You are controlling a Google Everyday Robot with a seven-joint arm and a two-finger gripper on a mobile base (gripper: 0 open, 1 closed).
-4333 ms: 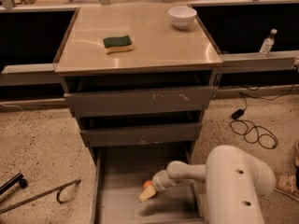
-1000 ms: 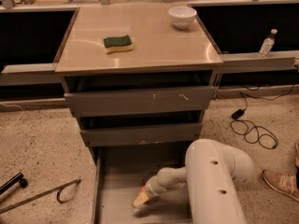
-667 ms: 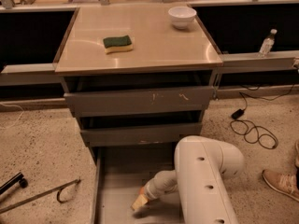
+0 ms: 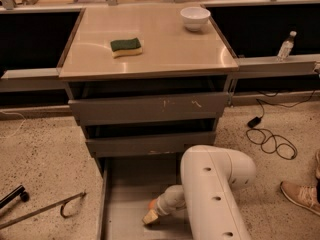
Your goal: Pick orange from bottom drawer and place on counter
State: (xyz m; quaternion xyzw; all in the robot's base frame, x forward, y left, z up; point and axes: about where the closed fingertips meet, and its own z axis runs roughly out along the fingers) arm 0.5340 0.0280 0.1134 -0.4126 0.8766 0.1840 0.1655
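Observation:
The bottom drawer (image 4: 125, 184) is pulled open below two closed grey drawers. My gripper (image 4: 150, 216) reaches down into it, close to the drawer floor near the front. A small patch of the orange (image 4: 152, 203) shows right against the gripper's upper side; the rest is hidden by the gripper and wrist. My white arm (image 4: 212, 194) covers the right half of the drawer. The beige counter (image 4: 165, 49) is above, at the top of the cabinet.
A green and yellow sponge (image 4: 126, 47) and a white bowl (image 4: 195, 18) sit on the counter. A water bottle (image 4: 285, 46) stands on the right ledge. A black cable (image 4: 270, 140) and a shoe (image 4: 300, 195) lie on the floor at right, a metal tool (image 4: 45, 210) at left.
My arm has swung further left over the drawer and hides more of it. The gripper has come down lower in the drawer, shifting slightly left and toward the front.

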